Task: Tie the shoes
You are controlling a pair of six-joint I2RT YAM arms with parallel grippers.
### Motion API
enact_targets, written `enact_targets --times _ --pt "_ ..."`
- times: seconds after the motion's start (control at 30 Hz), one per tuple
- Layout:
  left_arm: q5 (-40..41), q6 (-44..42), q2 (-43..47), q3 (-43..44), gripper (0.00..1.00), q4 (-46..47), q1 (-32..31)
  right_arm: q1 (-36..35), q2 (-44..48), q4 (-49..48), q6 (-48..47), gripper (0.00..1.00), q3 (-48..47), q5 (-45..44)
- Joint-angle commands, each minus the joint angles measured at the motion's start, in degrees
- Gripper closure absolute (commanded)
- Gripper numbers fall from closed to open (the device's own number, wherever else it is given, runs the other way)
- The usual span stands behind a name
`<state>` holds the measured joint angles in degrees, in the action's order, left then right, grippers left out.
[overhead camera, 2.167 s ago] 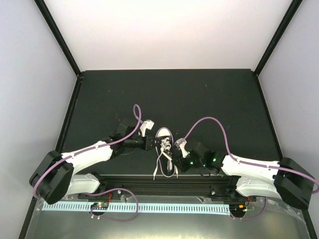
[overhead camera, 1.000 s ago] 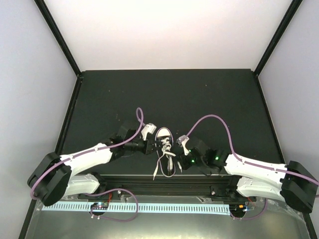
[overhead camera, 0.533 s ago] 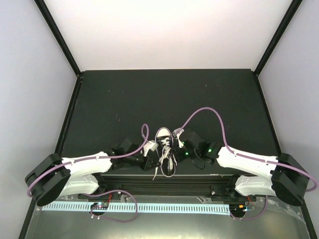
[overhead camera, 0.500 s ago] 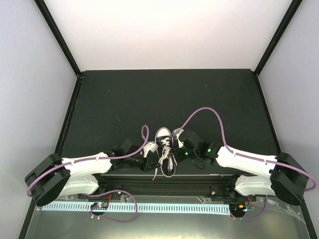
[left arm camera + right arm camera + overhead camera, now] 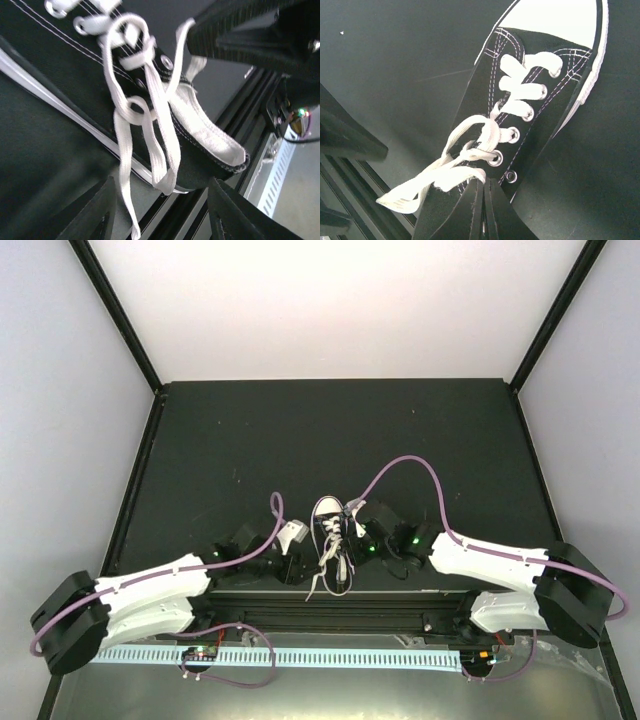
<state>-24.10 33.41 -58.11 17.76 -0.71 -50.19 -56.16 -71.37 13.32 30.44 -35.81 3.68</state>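
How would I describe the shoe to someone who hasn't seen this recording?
On the dark table, look at its near edge, midway between the left arm and the right arm. The sneaker lies there: black canvas, white toe cap pointing away, and loose white laces trailing toward the arms' bases.

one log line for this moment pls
task: tie shoe | sneaker: upright, toe away | laces: loose, no bow | left pincer: open beside sneaker | right pincer: shut on laces

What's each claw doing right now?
Left claw: open, holding nothing.
Right claw: closed beside a white lace of the sneaker; whether it pinches the lace cannot be told.
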Motion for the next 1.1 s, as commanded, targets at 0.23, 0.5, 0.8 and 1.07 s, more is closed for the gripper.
enact_targets --times 0.23,0.5,0.8,1.07 --pt "10.59 2.83 2.72 5.29 0.53 -2.07 3.14 0.35 1.71 -0.51 0.34 0.98 1.58 0.42" --pt "3.25 -0.35 -13.6 14.77 0.67 -0.47 5.02 0.35 1.7 -1.12 0.69 0.98 1.49 0.84" --pt "3.34 -0.11 -20.24 16.34 0.74 0.71 5.19 0.36 1.83 -1.67 1.07 0.98 1.54 1.5" --pt "1.2 0.38 -21.83 15.44 0.79 3.31 5.19 0.35 1.8 -1.8 1.12 0.98 1.89 1.44"
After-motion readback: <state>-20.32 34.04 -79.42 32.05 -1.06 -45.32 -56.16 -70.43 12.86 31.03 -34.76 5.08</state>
